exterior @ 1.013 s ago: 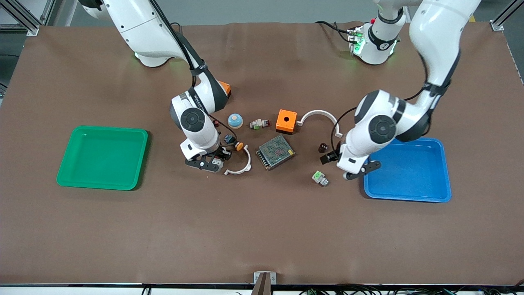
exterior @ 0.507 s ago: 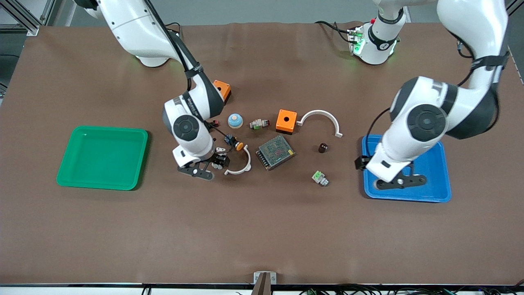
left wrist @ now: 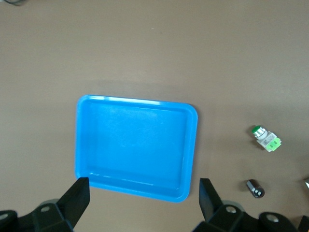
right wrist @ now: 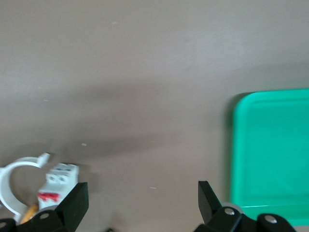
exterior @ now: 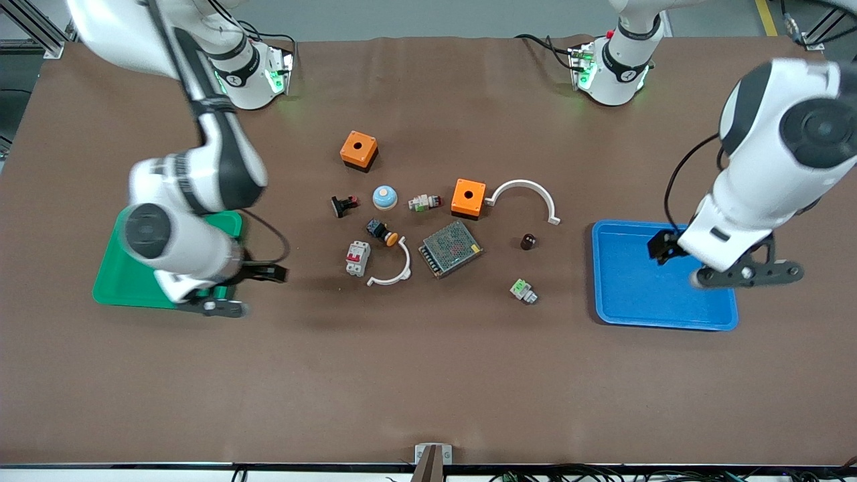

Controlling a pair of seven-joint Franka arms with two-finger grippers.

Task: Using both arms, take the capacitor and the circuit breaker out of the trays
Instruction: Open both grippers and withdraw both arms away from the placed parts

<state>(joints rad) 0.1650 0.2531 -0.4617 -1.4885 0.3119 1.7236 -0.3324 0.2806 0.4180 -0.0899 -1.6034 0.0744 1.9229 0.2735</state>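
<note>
The capacitor is a tiny dark cylinder on the mat between the mesh box and the blue tray; it also shows in the left wrist view. The breaker, white-grey with red levers, lies on the mat beside a white arc; it also shows in the right wrist view. My left gripper is open and empty, up over the blue tray. My right gripper is open and empty over the edge of the green tray.
Between the trays lie two orange boxes, a mesh power supply, two white arcs, a green-and-white connector, a blue-topped knob and several small button parts.
My right gripper has left the breaker on the mat and swung away to the green tray. My left gripper has moved from beside the capacitor across the blue tray toward the left arm's end.
</note>
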